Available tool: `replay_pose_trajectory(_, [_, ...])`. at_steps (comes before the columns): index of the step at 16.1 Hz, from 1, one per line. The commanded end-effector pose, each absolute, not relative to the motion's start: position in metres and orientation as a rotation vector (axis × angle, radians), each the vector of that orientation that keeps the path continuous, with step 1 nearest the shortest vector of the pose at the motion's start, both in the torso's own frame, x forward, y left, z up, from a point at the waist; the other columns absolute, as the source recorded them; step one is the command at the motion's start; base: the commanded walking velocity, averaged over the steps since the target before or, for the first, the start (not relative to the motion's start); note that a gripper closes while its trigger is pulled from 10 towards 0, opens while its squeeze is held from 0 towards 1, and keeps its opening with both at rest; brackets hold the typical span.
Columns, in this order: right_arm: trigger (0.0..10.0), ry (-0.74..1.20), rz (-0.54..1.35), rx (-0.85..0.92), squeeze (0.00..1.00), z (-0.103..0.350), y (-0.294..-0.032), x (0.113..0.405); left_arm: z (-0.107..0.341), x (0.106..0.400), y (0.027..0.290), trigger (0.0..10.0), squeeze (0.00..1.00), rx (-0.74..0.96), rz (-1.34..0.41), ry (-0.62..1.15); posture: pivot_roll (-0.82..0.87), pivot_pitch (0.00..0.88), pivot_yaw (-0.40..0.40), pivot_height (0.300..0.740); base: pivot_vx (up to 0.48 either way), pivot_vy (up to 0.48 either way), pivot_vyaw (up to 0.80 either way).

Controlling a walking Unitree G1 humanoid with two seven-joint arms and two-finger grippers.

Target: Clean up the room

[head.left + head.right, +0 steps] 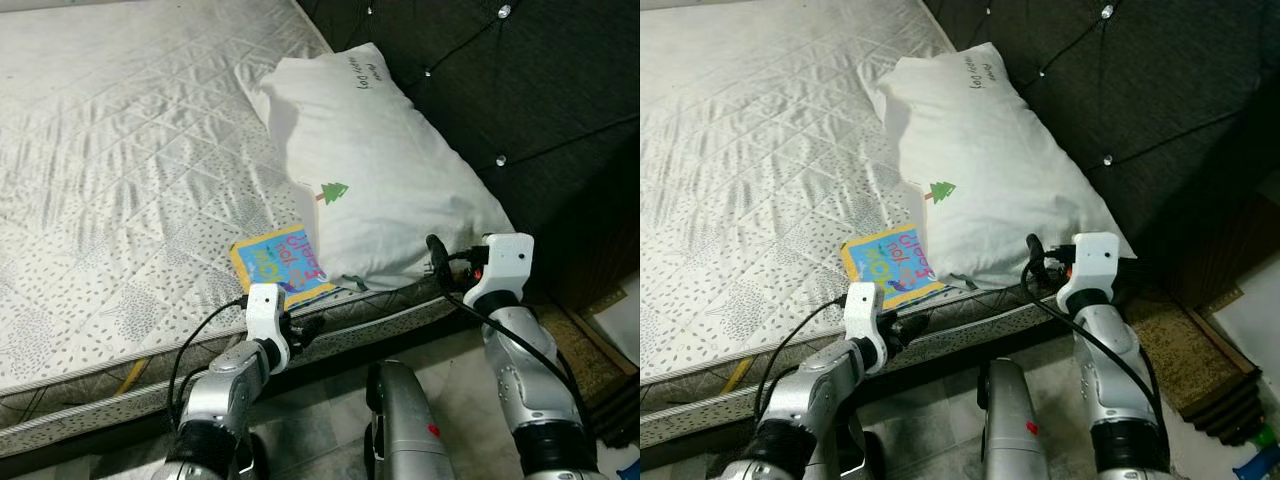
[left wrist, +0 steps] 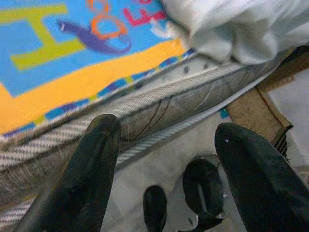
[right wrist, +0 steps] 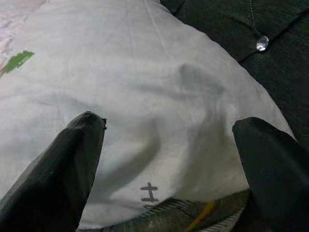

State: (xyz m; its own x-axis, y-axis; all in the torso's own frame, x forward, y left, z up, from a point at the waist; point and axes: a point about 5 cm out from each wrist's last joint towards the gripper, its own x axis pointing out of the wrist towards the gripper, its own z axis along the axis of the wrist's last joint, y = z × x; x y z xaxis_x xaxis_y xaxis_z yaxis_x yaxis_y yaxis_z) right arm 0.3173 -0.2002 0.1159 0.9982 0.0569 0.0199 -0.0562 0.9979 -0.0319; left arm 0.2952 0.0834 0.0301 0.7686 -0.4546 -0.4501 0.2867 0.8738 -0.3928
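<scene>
bed (image 1: 120,180) — pillow (image 1: 380,170), book (image 1: 283,262)

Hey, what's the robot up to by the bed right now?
It stands at the edge of the mattress. Its left gripper, open, is at the edge below a colourful children's book partly tucked under a white pillow. Its right gripper, also open, faces the pillow's near end. Nothing is held yet.

We see two silver arms with white wrist housings, looped black cables, and glossy black fingers on the left gripper (image 2: 164,159) and right gripper (image 3: 169,159).
</scene>
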Motion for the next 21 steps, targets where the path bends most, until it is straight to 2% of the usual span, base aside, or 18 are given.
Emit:
replay_pose_trajectory(1, [10.0, -0.035, 0.031, -0.040, 0.00, 0.120, -0.207, 0.315, 0.025, 0.294, 0.083, 10.0, 0.00, -0.333, -0.398, 0.580, -0.24, 0.154, -0.016, 0.574, 0.000, 0.000, 0.00])
replay_pose_trajectory(8, [10.0, -0.009, 0.030, -0.059, 0.00, 0.118, -0.217, 0.303, 0.014, 0.305, 0.104, 10.0, 0.00, -0.325, -0.306, 0.583, -0.26, 0.186, -0.020, 0.574, 0.000, 0.000, 0.00])
replay_pose_trajectory(21, [10.0, 0.011, 0.020, -0.064, 0.00, 0.116, -0.220, 0.302, 0.019, 0.315, 0.139, 10.0, 0.00, -0.281, -0.189, 0.525, -0.25, 0.187, -0.020, 0.574, 0.000, 0.000, 0.00])
